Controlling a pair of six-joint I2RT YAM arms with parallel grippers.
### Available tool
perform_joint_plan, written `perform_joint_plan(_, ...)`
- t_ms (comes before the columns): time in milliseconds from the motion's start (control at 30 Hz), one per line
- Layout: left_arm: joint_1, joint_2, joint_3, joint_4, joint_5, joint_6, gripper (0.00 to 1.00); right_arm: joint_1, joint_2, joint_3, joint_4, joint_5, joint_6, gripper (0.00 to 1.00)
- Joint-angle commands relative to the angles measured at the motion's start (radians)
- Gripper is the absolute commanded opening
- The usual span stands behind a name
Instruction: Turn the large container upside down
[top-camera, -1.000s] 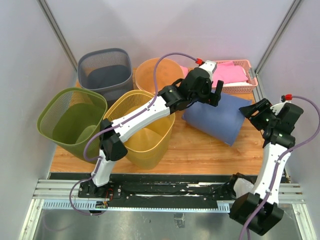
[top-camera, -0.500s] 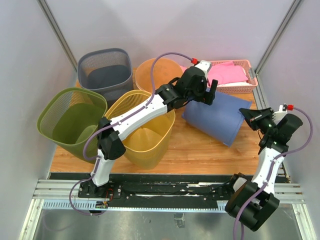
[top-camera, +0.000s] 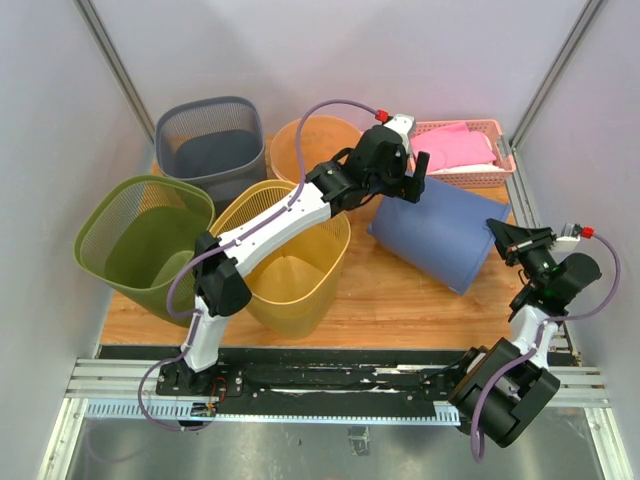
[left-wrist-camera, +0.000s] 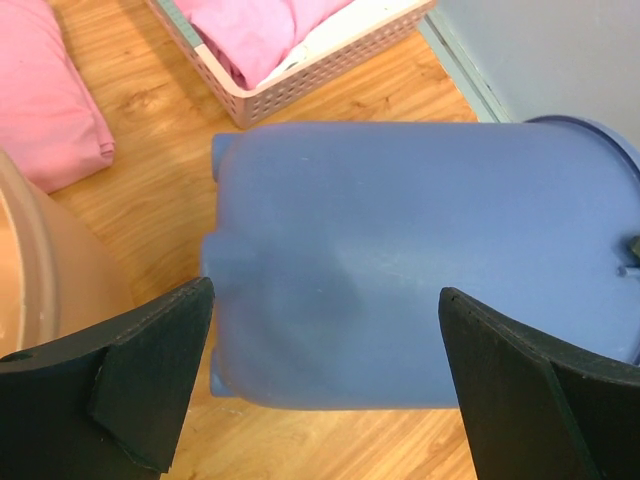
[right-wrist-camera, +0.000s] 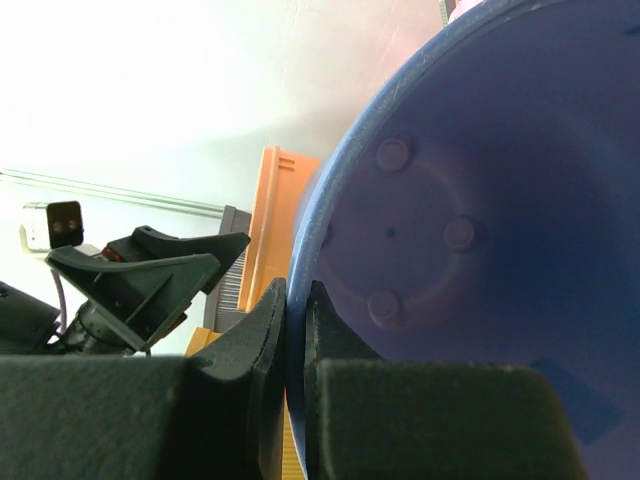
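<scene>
Two arms are in view over a wooden table (top-camera: 400, 300). The large blue container (top-camera: 440, 232) lies on its side at right of centre in the top view, its closed base toward the upper left and its open mouth toward the right edge. It is smooth, matte plastic, roughly a tapered drum with softly squared corners.

In the left wrist view the base end shows small moulded feet. The left gripper (left-wrist-camera: 323, 292) hangs above that end with its flat black fingers spread wide, one out past the base, the other over the body, and neither touching it.

The right gripper (right-wrist-camera: 295, 320) is pinched on the thin rim of the mouth, one finger inside and one outside. Past it I see the smooth interior and round raised buttons on the bottom.

Around it, top view:
- yellow mesh bin (top-camera: 290, 270), lower centre, under the left arm
- green mesh bin (top-camera: 140, 245), left
- grey mesh bin (top-camera: 210, 135), upper left
- plain orange bucket (top-camera: 310, 150), upper centre
- pink lattice basket (top-camera: 480, 175), upper right, holding folded pink cloth (top-camera: 460, 148)
</scene>
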Motion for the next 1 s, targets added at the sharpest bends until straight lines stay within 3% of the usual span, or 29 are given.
perform_joint_plan(0, 0.019, 0.026, 0.035, -0.025, -0.003, -0.009, 0.99, -0.035, 0.011, -0.054, 0.029, 0.004, 0.014, 0.00)
perform_joint_plan(633, 0.082, 0.129, 0.068, -0.036, 0.223, -0.059, 0.99, -0.078, 0.006, -0.088, -0.012, 0.006, -0.002, 0.00)
perform_joint_plan(967, 0.081, 0.053, -0.052, 0.148, 0.411, -0.090, 0.99, -0.077, 0.007, -0.088, -0.028, 0.005, -0.014, 0.00)
